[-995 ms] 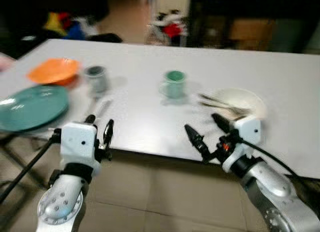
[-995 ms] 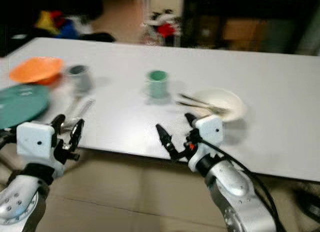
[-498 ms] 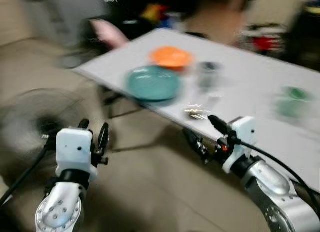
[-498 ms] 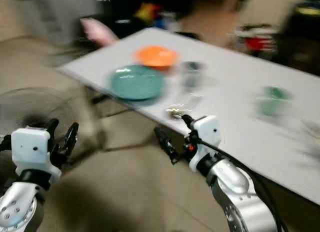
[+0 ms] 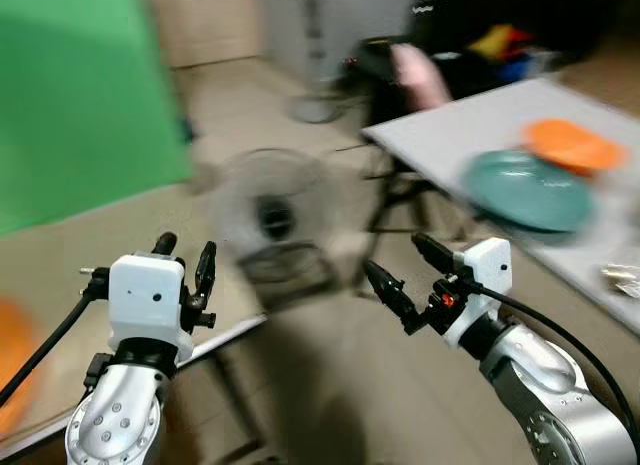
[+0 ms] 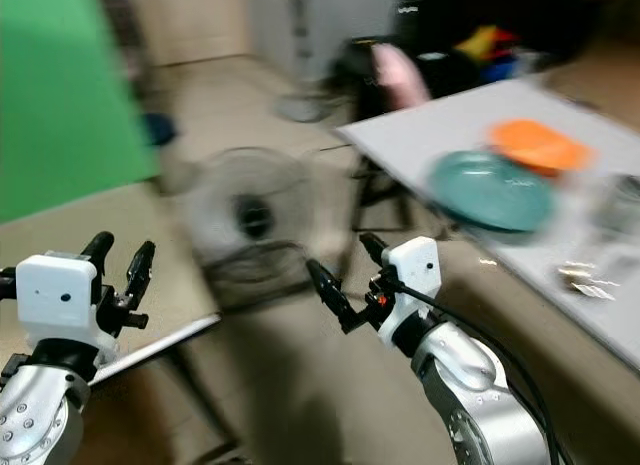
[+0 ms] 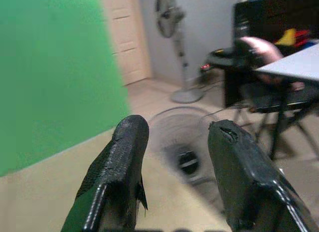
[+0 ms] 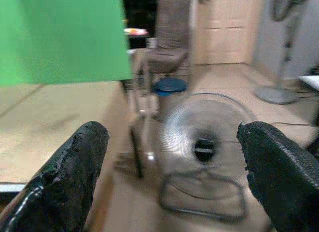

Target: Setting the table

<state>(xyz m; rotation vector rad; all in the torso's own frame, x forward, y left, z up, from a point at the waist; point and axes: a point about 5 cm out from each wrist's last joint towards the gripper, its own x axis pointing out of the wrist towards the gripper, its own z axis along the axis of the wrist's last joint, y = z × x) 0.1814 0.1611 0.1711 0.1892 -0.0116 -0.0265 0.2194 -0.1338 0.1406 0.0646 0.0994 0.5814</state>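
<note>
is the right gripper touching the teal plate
Apart. In the left eye view the open right gripper hangs in the air over the floor, short of the table edge, with clear floor between it and the teal plate.

Home room doubling as a recording space, blurred. Tiled beige floor, panelled door [image 7: 130,37], pedestal fan [image 7: 172,22] by the wall, low floor fan [image 8: 204,144], brown chair [image 8: 172,35]. White table [image 6: 440,135] with teal plate [image 6: 490,190] and orange plate [image 6: 540,145] near its edge. Big green screen [image 5: 80,95]. Coloured clutter behind table.
</note>
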